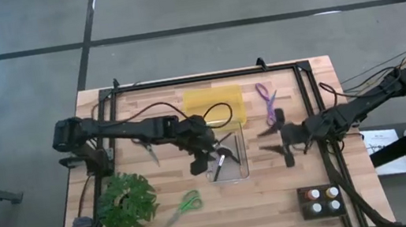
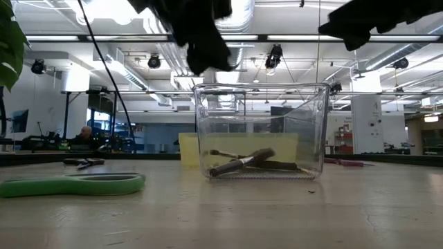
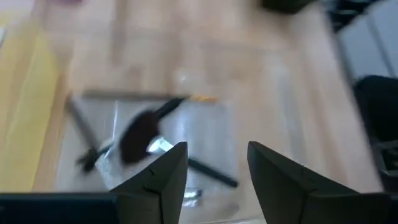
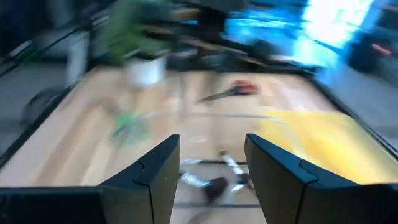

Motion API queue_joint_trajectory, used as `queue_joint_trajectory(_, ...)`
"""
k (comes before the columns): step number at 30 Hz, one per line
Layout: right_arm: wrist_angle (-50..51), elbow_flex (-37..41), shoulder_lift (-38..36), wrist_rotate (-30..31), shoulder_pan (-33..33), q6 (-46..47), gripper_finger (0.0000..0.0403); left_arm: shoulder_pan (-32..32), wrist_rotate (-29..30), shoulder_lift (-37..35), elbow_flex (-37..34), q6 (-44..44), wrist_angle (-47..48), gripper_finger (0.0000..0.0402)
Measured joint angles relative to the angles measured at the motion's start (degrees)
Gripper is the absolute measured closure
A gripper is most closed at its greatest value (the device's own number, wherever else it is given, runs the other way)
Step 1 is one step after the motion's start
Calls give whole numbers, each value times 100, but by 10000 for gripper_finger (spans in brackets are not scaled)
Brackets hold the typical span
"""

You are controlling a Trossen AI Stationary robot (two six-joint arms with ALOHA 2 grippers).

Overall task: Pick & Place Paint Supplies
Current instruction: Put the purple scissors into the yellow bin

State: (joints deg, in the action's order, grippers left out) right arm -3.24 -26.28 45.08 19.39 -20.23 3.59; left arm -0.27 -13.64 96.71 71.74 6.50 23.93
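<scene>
Overhead, left pincer (image 3: pixel 214 171) open, empty.

This is a robotics lab or industrial workshop hall. The wooden table (image 1: pixel 277 190) stands on a bare grey concrete floor (image 1: pixel 188 4) marked with dark lines, with a black metal frame (image 1: pixel 308 99) along its edges. Across the table, the low view shows a large open room: exposed ceiling ducts (image 2: pixel 242 14), hanging lamps (image 2: pixel 275 57), white columns (image 2: pixel 363 124), and a seated person (image 2: pixel 84 133) at distant benches.
</scene>
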Motion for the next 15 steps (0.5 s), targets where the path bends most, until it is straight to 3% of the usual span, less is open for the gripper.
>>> queue_joint_trajectory(4, 29, -174, 2, 1157, 52, 1125, 222, -119, -23, -442, 36, -740, -81, 222)
queue_joint_trajectory(8, 769, -669, 22, 1721, 380, 1461, 222, -140, 960, -932, 32, -1020, -171, 222)
queue_joint_trajectory(12, 2420, -1595, 233, 2237, 998, 2416, 222, -149, 2222, -1339, 17, -1103, -306, 221)
queue_joint_trajectory(15, 4087, -2501, 598, 2279, 1579, 3290, 222, -151, 2709, -1603, -18, -876, -404, 221)
